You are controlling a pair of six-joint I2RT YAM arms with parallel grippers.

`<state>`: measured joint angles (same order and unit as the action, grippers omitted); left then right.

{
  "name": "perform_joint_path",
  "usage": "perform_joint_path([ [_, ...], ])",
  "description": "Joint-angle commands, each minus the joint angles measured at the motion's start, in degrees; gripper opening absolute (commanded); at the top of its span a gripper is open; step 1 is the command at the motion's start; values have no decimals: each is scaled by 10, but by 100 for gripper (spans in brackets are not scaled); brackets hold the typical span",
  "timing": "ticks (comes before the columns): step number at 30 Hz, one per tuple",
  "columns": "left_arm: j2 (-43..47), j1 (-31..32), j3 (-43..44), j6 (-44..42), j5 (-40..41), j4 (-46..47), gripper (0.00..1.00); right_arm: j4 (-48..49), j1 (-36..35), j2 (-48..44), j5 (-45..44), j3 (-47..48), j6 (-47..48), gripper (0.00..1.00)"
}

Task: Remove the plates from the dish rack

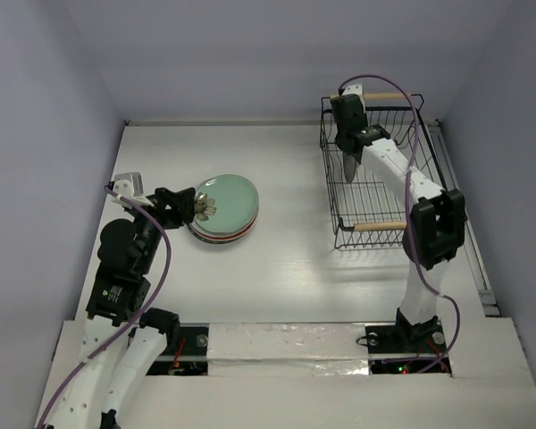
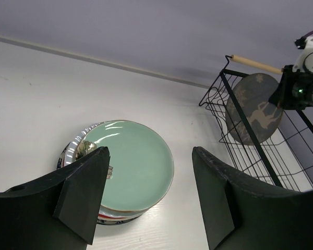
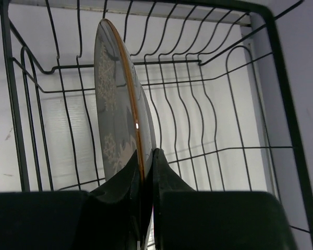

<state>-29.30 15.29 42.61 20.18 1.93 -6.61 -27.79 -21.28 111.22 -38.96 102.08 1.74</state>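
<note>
The black wire dish rack with wooden handles stands at the back right. My right gripper is inside it, shut on the rim of the dark grey reindeer plate, which stands on edge. The plate also shows in the left wrist view inside the rack. A stack of plates lies on the table at centre left, the pale mint green plate on top. My left gripper is open and empty at the stack's left edge.
The white table is walled by grey panels at the back and sides. A metal rail runs along the right edge beside the rack.
</note>
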Motion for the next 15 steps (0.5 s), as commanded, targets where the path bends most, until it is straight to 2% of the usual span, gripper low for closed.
perform_joint_path([
  [1, 5, -3, -8, 2, -5, 28, 61, 48, 2, -93, -24, 41, 10, 0],
  [7, 3, -3, -8, 1, -5, 28, 61, 49, 2, -147, -24, 30, -16, 0],
  [9, 2, -3, -8, 2, -5, 28, 62, 62, 2, -191, -4, 7, -45, 0],
  [15, 0, -3, -8, 0, -2, 27, 62, 99, -10, -281, 156, -40, -91, 0],
])
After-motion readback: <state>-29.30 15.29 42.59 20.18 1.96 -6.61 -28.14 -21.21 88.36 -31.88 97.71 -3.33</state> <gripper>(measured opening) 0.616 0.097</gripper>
